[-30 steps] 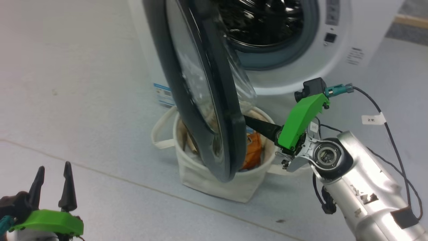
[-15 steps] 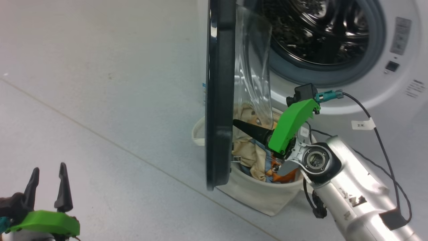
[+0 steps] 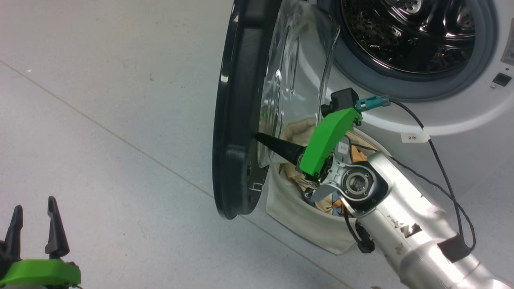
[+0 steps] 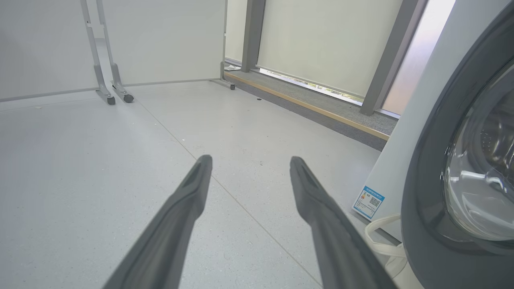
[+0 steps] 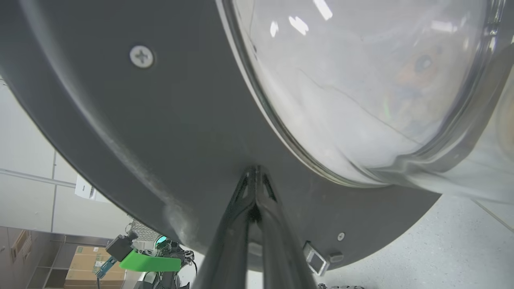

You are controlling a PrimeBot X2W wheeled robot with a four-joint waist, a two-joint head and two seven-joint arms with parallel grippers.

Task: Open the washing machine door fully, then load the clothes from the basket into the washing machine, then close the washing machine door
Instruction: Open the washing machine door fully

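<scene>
Right hand (image 3: 259,137), pressed together, tips touching the black inner rim of the washing machine door (image 3: 235,120) near the basket (image 3: 297,216); left hand (image 3: 35,204) spread, holding nothing.

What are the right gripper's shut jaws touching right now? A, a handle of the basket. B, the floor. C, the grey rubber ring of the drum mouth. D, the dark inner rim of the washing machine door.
D: in the right wrist view the right gripper, jaws shut, meets the washing machine door on its dark rim, beside the glass bowl.
</scene>
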